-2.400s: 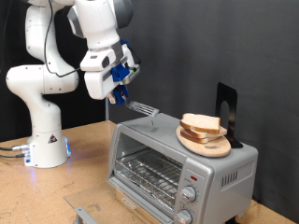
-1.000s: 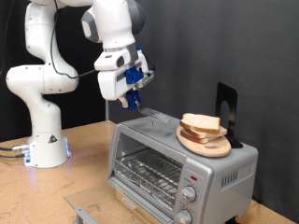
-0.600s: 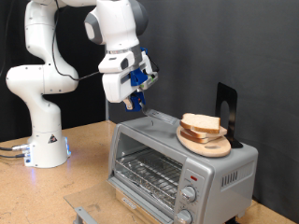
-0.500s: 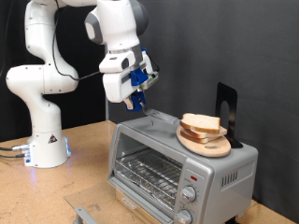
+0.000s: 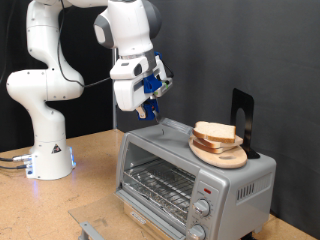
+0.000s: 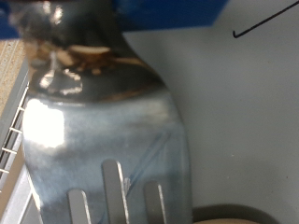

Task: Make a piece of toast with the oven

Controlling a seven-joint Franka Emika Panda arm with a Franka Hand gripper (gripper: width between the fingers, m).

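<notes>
Slices of toast (image 5: pixel 215 131) lie stacked on a round wooden plate (image 5: pixel 222 154) on top of the silver oven (image 5: pixel 240 182), towards the exterior view's right. My gripper (image 5: pixel 147 103) hangs above the oven's left top edge, shut on the handle of a slotted metal spatula (image 5: pixel 164 123). The spatula's blade points towards the plate, a short way left of it and just above the oven top. In the wrist view the spatula blade (image 6: pixel 107 131) fills most of the picture over the grey oven top (image 6: pixel 248 112). The plate's edge (image 6: pixel 234 215) shows beyond the blade.
A black upright stand (image 5: pixel 243 118) sits on the oven behind the plate. The wire rack (image 5: pixel 160 183) shows through the oven's front. Knobs (image 5: pixel 204 210) sit at its right. The oven's open glass door juts out over the wooden table in front.
The gripper has carried the spatula towards the exterior view's right, closer to the plate and toast. The toast and plate have not moved.
</notes>
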